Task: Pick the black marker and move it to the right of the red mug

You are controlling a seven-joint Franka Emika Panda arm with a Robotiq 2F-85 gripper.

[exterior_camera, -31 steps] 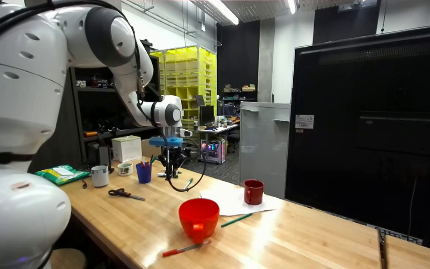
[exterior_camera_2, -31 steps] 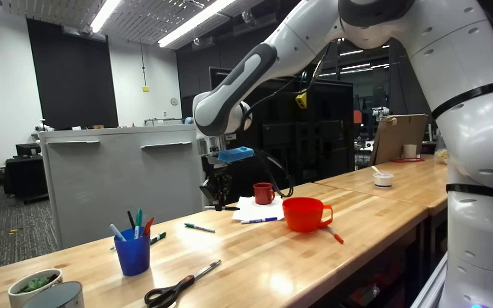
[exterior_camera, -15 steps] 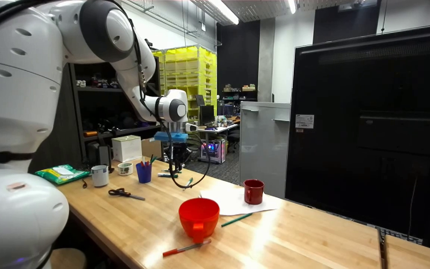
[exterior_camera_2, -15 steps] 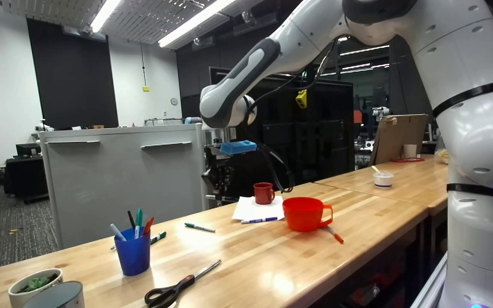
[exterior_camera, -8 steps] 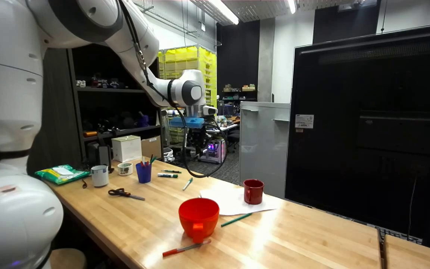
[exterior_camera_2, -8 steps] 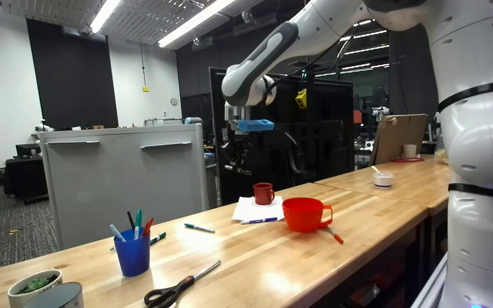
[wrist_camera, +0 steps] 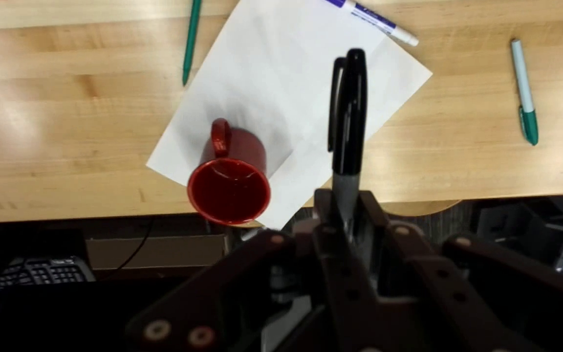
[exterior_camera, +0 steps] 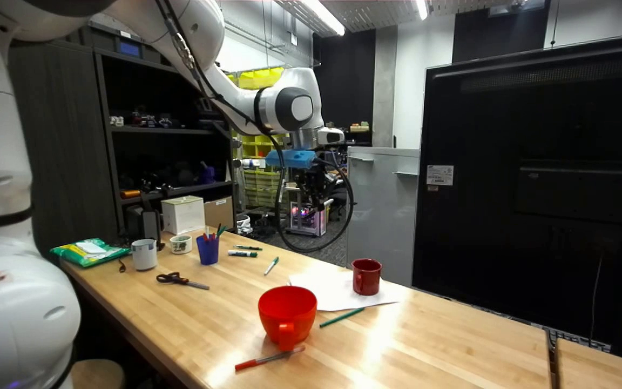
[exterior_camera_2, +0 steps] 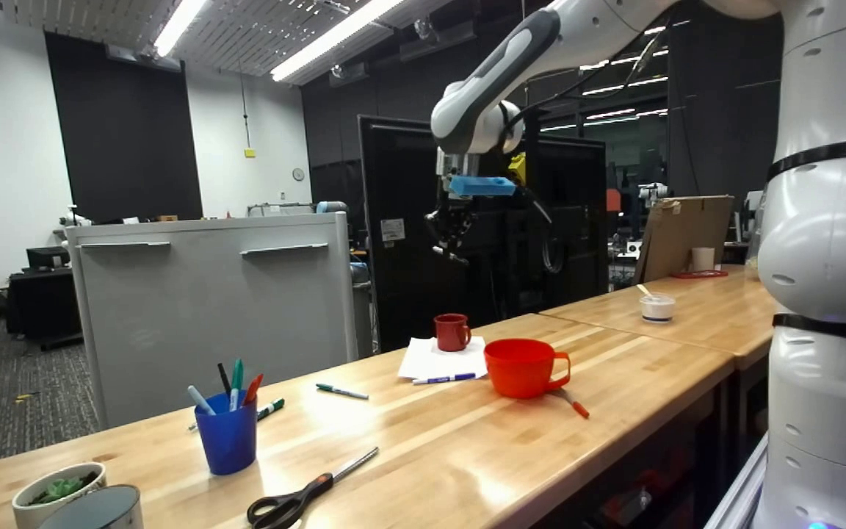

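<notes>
The black marker (wrist_camera: 349,112), with a glossy black cap and a grey body, is held between my fingertips. My gripper (wrist_camera: 346,200) is shut on its grey body, and the black cap points away from the fingers. In an exterior view, the gripper (exterior_camera_2: 451,241) and the marker (exterior_camera_2: 449,255) are high above the table's far edge, above the red mug (exterior_camera_2: 452,333). The dark red mug stands upright on white paper; it also shows in an exterior view (exterior_camera: 366,277). In the wrist view the mug (wrist_camera: 230,190) is left of the marker.
A bright red cup with a handle (exterior_camera_2: 518,367) stands near the mug. White paper (wrist_camera: 271,73) lies under the mug, with a purple marker (wrist_camera: 379,22), a green pencil (wrist_camera: 192,44) and a green-capped marker (wrist_camera: 524,93) around. A blue cup (exterior_camera_2: 228,433), scissors (exterior_camera_2: 305,496) and a large black screen (exterior_camera: 538,189) are also there.
My gripper has risen well above the table with the black marker in it. It has moved along the table toward the red mug. The mug and the other objects have not moved.
</notes>
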